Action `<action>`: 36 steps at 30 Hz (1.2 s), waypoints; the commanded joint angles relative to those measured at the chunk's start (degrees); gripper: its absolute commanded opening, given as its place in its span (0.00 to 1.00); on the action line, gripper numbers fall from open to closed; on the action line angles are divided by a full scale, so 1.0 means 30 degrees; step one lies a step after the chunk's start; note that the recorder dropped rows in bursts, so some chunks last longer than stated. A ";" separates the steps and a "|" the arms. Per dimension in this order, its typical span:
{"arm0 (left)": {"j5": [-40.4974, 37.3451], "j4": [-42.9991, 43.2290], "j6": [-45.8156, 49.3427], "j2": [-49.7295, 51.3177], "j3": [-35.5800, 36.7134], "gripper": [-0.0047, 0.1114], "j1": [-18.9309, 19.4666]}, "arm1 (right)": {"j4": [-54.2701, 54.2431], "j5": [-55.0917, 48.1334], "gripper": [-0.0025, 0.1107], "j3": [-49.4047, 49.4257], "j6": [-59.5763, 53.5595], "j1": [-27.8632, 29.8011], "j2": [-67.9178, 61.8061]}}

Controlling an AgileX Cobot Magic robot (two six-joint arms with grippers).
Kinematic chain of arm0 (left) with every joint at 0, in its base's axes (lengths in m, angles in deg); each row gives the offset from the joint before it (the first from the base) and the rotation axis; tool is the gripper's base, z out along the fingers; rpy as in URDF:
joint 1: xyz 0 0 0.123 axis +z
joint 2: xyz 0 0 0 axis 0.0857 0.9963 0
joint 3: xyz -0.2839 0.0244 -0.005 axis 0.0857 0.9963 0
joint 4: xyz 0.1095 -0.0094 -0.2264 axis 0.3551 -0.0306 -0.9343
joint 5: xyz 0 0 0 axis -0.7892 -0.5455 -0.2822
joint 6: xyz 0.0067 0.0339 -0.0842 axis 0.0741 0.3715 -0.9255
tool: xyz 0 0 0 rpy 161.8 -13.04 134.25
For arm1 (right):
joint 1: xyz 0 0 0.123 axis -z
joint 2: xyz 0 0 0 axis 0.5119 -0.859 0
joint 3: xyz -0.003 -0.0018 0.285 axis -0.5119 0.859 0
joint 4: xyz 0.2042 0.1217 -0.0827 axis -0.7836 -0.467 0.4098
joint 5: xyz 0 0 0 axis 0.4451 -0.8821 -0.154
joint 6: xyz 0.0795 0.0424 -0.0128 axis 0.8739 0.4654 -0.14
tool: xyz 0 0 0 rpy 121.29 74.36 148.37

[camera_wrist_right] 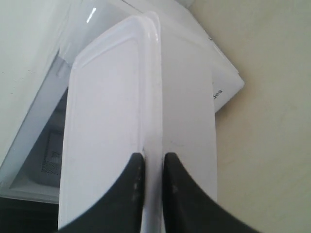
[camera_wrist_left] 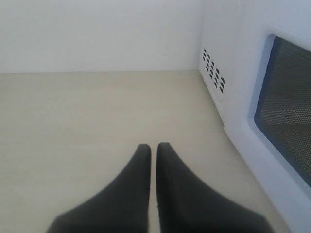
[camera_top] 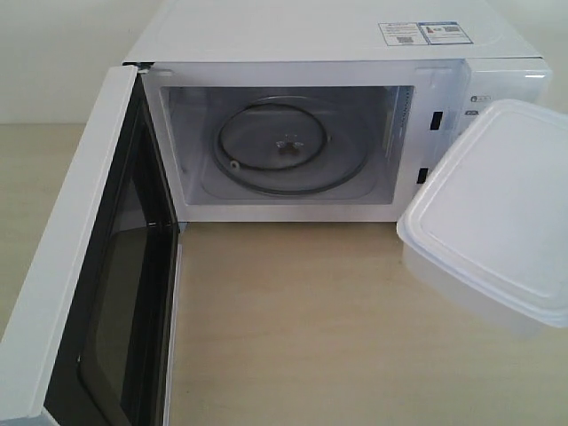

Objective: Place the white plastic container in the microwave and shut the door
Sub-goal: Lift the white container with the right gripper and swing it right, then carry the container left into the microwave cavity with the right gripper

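Translucent smooth plastic container (camera_top: 497, 209), glossy white microwave (camera_top: 337, 53), glass turntable (camera_top: 288, 146), matt wood-look table (camera_top: 293, 328)

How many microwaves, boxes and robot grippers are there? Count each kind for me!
Microwave: 1
Box: 1
Grippers: 2, left gripper and right gripper
Total: 4
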 commanded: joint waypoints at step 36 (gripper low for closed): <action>-0.0057 -0.0091 0.0112 -0.0052 0.0070 0.08 0.0079 | 1.0725 1.8375 0.02 0.1313 1.7395 -1.2746 -1.2880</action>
